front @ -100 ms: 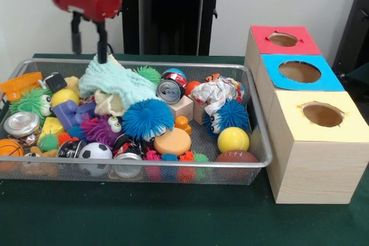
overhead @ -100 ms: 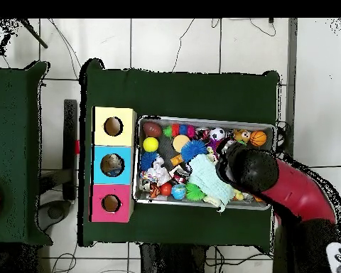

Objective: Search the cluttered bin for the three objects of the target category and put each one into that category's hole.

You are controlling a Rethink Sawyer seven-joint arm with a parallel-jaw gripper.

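Observation:
A wire mesh bin (front @ -100 ms: 260, 142) holds a heap of toys. On top lies a pale green cloth (front @ -100 ms: 115, 82), with a blue spiky ball (front @ -100 ms: 147, 118), a soda can (front @ -100 ms: 170, 90), a wooden block (front @ -100 ms: 183, 106) and crumpled paper (front @ -100 ms: 214, 93) beside it. Along the bin's front are a yellow ball (front @ -100 ms: 233, 139), a football (front @ -100 ms: 236, 156), a soccer ball (front @ -100 ms: 95, 151) and a basketball (front @ -100 ms: 10, 148). My gripper (front @ -100 ms: 89, 47) hangs open over the bin's back left, one finger (front @ -100 ms: 102, 41) in front of the cloth's raised peak. In the overhead view the black gripper is at the end of the red arm (overhead @ -100 ms: 294, 192), beside the cloth (overhead @ -100 ms: 209, 181).
Three wooden boxes with round holes stand in a row right of the bin: red-topped (front @ -100 ms: 262, 36) farthest, blue-topped (front @ -100 ms: 331, 82) in the middle, yellow-topped (front @ -100 ms: 291, 116) nearest. From overhead they sit left of the bin (overhead @ -100 ms: 202, 119). Green cloth covers the table.

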